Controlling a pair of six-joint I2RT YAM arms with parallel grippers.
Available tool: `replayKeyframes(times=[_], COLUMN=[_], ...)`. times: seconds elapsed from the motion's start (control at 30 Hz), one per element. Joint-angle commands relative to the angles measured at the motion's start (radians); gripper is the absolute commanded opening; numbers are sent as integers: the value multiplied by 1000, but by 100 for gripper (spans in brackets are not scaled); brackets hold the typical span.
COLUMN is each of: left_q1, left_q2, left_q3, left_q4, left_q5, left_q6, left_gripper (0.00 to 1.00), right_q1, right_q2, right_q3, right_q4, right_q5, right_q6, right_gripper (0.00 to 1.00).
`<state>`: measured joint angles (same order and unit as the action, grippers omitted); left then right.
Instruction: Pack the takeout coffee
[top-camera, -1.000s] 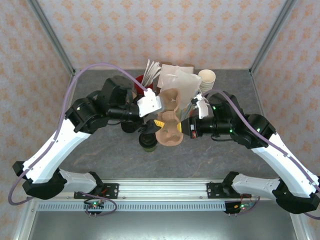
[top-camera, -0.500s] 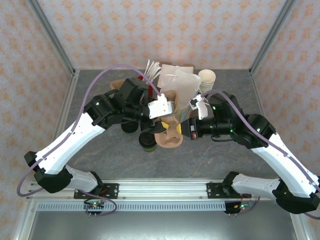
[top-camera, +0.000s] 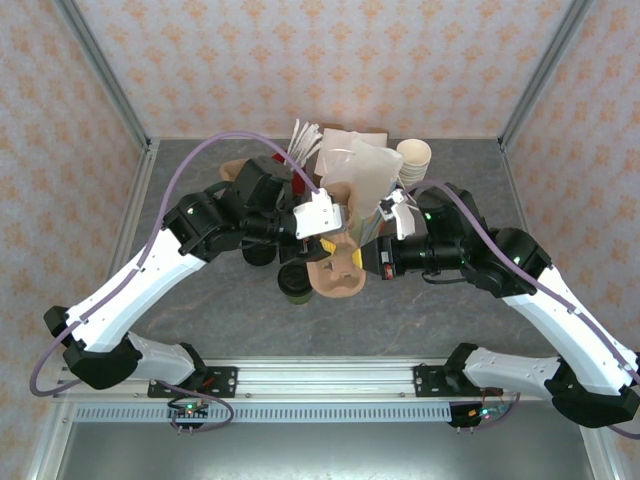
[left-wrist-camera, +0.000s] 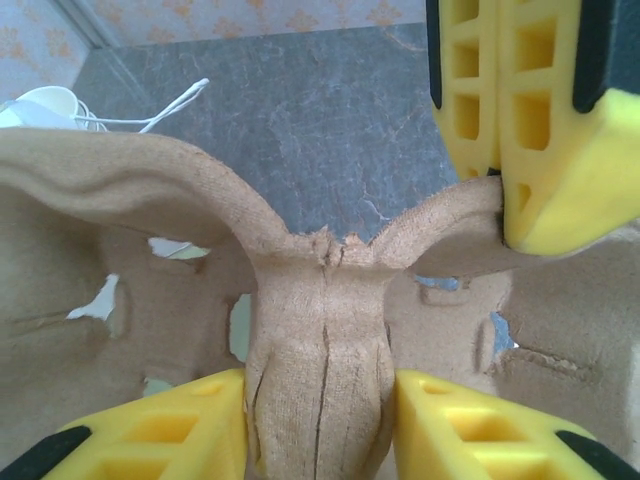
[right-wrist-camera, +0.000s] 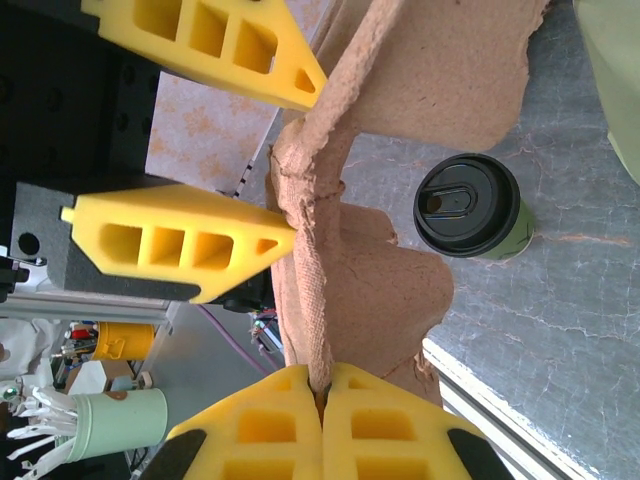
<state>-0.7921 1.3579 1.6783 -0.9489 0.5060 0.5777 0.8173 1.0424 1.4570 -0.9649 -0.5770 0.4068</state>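
The fingers (right-wrist-camera: 262, 428) of the right gripper (right-wrist-camera: 320, 385) are squeezed together on the edge of the cardboard tray (left-wrist-camera: 320, 330), so it hangs up off the table (top-camera: 450, 310). The left gripper (left-wrist-camera: 320, 405) has a finger on each side of the tray's middle hump and presses on it, I think for a second hold. The coffee (right-wrist-camera: 468, 207) stands beside another black-lidded cup on the table, just near-left of the tray. A second ago the left gripper was further left and wider open. The coffee has not moved.
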Motion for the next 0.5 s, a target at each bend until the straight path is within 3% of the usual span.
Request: replayKeyframes(times=[0.0, 0.17, 0.47], left_q1=[-3, -4, -3], left_q2=[-12, -7, 12], left_q3=[0, -2, 3], left_q4=[22, 28, 25], left_q5=[-13, 8, 12], left_q6=[14, 14, 14], left_gripper=[39, 46, 46], right_q1=[-2, -1, -1], right_q2=[-5, -7, -9], right_q3=[-4, -8, -16], right_q4=[15, 20, 25], right_q5=[-13, -20, -23], right_q6=[4, 6, 7], right_gripper=[0, 0, 0])
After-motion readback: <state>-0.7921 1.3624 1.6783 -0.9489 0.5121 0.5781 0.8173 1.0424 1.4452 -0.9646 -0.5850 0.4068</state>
